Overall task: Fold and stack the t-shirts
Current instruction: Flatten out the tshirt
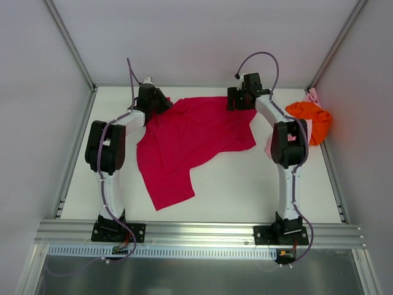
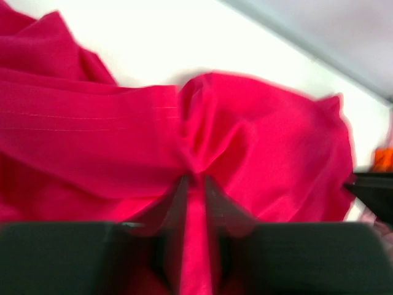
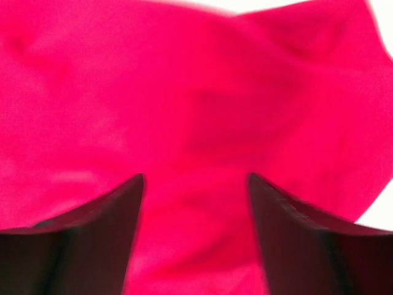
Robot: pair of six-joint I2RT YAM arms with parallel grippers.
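A crimson t-shirt (image 1: 190, 138) lies spread and rumpled across the middle of the white table, one sleeve trailing toward the near edge. My left gripper (image 1: 161, 104) is at its far left corner, shut on a pinched fold of the crimson cloth (image 2: 195, 203). My right gripper (image 1: 236, 101) hangs at the shirt's far right edge; its fingers (image 3: 116, 209) stand wide apart over the crimson cloth (image 3: 196, 123), holding nothing. A bright orange t-shirt (image 1: 312, 118) is bunched at the far right. A pale pink t-shirt (image 1: 313, 95) peeks out behind it.
Grey walls enclose the table on the left, back and right. A metal rail (image 1: 196, 232) runs along the near edge, where both arm bases are bolted. The right arm's elbow (image 1: 288, 142) stands beside the orange bundle.
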